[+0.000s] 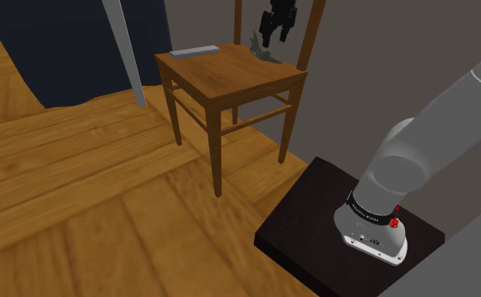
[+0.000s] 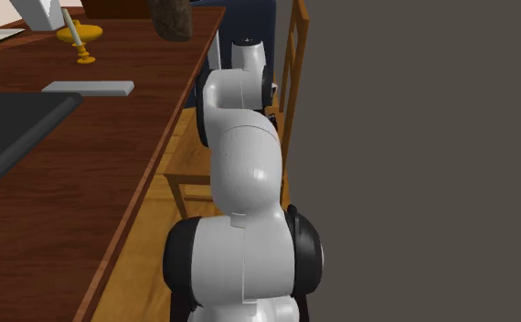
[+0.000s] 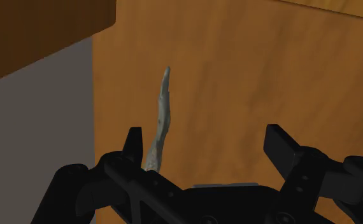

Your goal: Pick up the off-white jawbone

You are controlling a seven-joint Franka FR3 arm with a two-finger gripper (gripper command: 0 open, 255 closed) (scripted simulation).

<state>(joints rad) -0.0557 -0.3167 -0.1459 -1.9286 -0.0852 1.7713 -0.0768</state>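
Wooden chair (image 1: 230,80), greyish jawbone (image 1: 267,56) and flat grey bar (image 1: 194,51) on seat

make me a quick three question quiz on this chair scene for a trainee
1. True or false: the gripper is shut on the jawbone.
2. What does the jawbone lie on? A) the chair seat B) the floor C) the robot's stand
3. Fill in the blank: besides the jawbone, the seat bears a flat ____ bar.

Key
1. False. The fingers stand apart, and the jawbone lies on the seat, unheld.
2. A
3. grey
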